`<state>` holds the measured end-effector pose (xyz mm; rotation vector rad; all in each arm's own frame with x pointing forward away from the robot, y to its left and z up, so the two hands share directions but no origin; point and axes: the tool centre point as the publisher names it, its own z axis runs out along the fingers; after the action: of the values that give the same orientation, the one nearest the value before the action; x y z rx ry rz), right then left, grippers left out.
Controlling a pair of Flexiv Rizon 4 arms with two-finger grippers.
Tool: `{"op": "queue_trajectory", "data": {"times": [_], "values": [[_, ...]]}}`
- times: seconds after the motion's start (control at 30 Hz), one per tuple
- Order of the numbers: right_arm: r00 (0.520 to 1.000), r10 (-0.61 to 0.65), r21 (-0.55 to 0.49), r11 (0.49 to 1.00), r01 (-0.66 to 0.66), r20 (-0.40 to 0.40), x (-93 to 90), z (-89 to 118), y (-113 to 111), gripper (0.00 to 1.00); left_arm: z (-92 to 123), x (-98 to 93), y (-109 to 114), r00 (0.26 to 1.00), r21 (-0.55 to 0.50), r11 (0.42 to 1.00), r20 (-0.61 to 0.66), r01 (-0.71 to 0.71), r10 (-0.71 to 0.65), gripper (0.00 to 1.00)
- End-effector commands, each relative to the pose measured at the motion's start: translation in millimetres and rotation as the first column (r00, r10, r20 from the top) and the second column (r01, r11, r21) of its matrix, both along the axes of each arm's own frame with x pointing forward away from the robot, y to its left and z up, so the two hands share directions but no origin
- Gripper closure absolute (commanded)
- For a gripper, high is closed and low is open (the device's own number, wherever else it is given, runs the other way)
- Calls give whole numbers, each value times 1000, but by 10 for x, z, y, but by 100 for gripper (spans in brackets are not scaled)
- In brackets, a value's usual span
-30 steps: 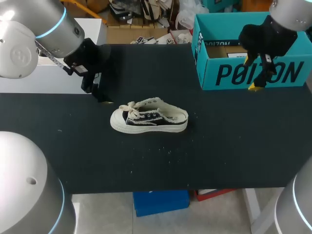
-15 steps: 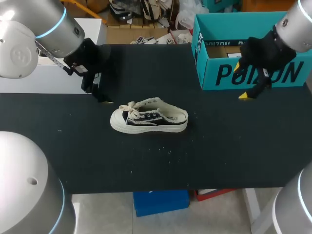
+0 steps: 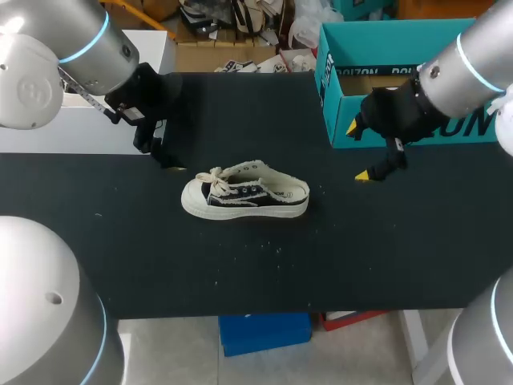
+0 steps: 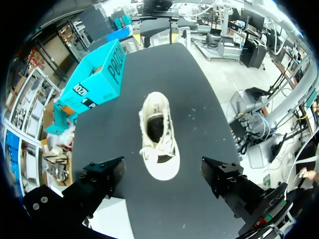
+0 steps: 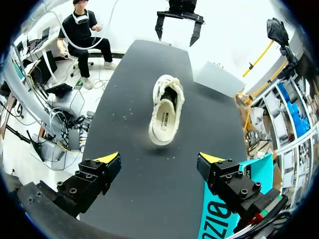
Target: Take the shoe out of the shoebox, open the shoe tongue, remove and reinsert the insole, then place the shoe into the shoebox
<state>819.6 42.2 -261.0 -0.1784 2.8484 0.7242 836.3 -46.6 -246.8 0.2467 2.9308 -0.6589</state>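
shoe (image 3: 244, 197) out on table, toe to 9 o'clock; shoebox (image 3: 345, 112) at its 1 o'clock | right gripper (image 3: 358, 150) at 3 o'clock, spread, empty; left gripper (image 3: 156, 148) at 10 o'clock, spread | likely tongue step: steady toe; pinch tongue alone; avoid laces

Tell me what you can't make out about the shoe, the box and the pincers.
Insole toward the toe: shoe opening is dark there in both wrist views, side-on in head view.
Shoebox interior: right arm covers part in head view.
Left pincer: fingertips lost against the dark table in head view.
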Motion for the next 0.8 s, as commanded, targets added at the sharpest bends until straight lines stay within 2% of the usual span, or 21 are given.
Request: {"op": "queue_trajectory", "data": {"times": [0.03, 0.1, 0.17, 0.37, 0.8], "values": [[1000, 1, -4, 1000, -1, -6, 29, 7, 19, 0, -15, 0, 4, 1000, -3, 1000, 4, 2, -2, 0], [1000, 1, -4, 1000, -1, -6, 29, 7, 19, 0, -15, 0, 4, 1000, -3, 1000, 4, 2, -2, 0], [1000, -20, 100, 995, 21, -15, 13, -67, 43, 0, -15, 0, 4, 1000, -3, 1000, 4, 2, -2, 0], [999, -16, 241, 970, 26, -44, 40, -376, 218, 0, -15, 0, 4, 1000, -3, 1000, 4, 2, -2, 0], [997, 1, 330, 944, 24, -76, 175, -745, 552, 0, -15, 0, 4, 1000, -3, 1000, 4, 2, -2, 0]]}}
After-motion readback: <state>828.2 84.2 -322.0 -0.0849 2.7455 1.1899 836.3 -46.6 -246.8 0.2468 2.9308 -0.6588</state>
